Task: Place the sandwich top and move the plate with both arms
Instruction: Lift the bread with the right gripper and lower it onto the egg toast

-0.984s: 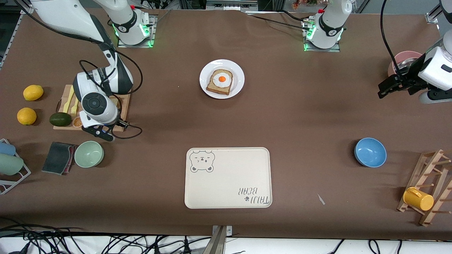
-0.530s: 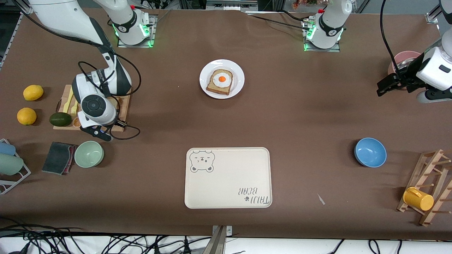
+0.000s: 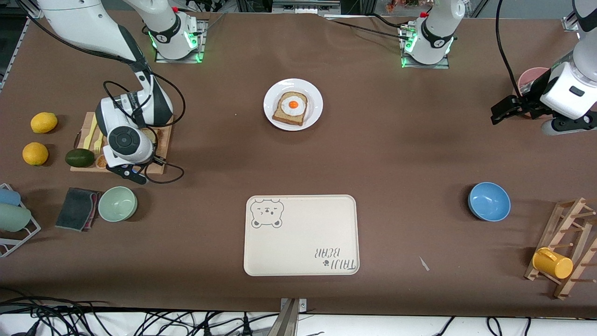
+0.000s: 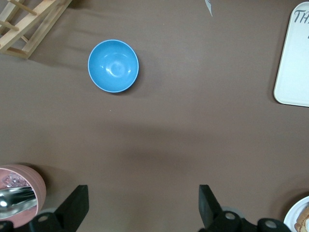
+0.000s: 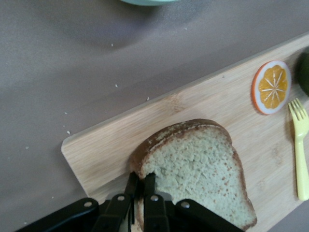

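Observation:
The sandwich top (image 5: 198, 169), a plain tan slice with a brown crust, lies on a wooden cutting board (image 5: 207, 106) at the right arm's end of the table. My right gripper (image 5: 141, 178) is shut on the slice's crust edge, one finger on each face. In the front view the right arm's hand (image 3: 125, 140) covers the slice. The white plate (image 3: 315, 95) sits mid-table near the bases and carries a bread slice with a fried egg (image 3: 291, 108). My left gripper (image 3: 501, 112) hangs open and empty over bare table beside a pink bowl (image 3: 529, 77).
On the board lie an orange slice (image 5: 272, 87) and a yellow fork (image 5: 300, 145). Two lemons, an avocado (image 3: 79, 157), a cloth and a green bowl (image 3: 117, 203) stand around it. A cream bear tray (image 3: 301, 235), a blue bowl (image 3: 489, 201) and a rack holding a yellow cup (image 3: 552, 262) lie nearer the front camera.
My right gripper has closed on the bread slice's edge and the hand has shifted slightly. The left arm has drifted a little toward the table's middle, its gripper still open.

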Controlling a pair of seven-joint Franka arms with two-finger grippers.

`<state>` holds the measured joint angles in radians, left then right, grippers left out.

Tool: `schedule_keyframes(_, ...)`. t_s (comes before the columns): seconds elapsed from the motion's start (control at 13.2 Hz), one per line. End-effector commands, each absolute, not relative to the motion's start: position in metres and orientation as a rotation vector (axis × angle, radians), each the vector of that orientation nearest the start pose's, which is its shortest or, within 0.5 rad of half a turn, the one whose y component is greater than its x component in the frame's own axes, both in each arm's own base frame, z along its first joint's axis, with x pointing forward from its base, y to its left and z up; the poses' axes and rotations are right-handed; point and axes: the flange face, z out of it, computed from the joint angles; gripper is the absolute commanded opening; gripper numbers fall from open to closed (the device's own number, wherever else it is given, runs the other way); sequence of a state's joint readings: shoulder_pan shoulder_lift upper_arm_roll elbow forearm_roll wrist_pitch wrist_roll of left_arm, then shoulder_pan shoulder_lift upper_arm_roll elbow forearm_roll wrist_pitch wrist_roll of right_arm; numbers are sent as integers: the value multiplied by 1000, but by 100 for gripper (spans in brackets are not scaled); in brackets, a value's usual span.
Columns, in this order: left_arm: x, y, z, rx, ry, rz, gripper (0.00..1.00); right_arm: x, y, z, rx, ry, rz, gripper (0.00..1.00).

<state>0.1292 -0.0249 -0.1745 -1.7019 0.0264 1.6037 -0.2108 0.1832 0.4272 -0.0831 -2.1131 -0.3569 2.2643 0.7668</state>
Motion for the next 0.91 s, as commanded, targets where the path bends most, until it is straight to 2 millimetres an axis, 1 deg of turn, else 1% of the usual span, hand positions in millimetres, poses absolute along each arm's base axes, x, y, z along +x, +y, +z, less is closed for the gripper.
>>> schedule_keyframes(0.0,542,-29,581,-3096,-266,121,100,546,50,192,-3438,716,223,0)
schedule_keyframes(0.08,542,-29,581,-3097,-259,122,100,550,55,201,-3446,712,229,0)
schedule_keyframes(0.15,543,-29,579,-3096,-261,126,100,553,64,210,-3465,709,268,0)
schedule_keyframes(0.38,542,-26,579,-3095,-268,143,100,566,109,255,-3521,639,412,0)
schedule_keyframes(0.45,542,-25,577,-3094,-270,148,100,565,127,267,-3529,622,454,0)
schedule_keyframes(0.53,545,-25,573,-3095,-270,160,100,564,150,281,-3524,601,489,0)
schedule_keyframes(0.61,545,-25,570,-3095,-270,167,100,563,166,290,-3508,586,511,0)
schedule_keyframes(0.68,545,-24,571,-3095,-273,165,100,559,189,301,-3455,603,536,0)
schedule_keyframes(0.76,545,-23,571,-3095,-273,165,100,555,207,308,-3411,675,560,0)
schedule_keyframes(0.83,545,-23,570,-3095,-273,167,100,548,232,317,-3370,738,564,0)
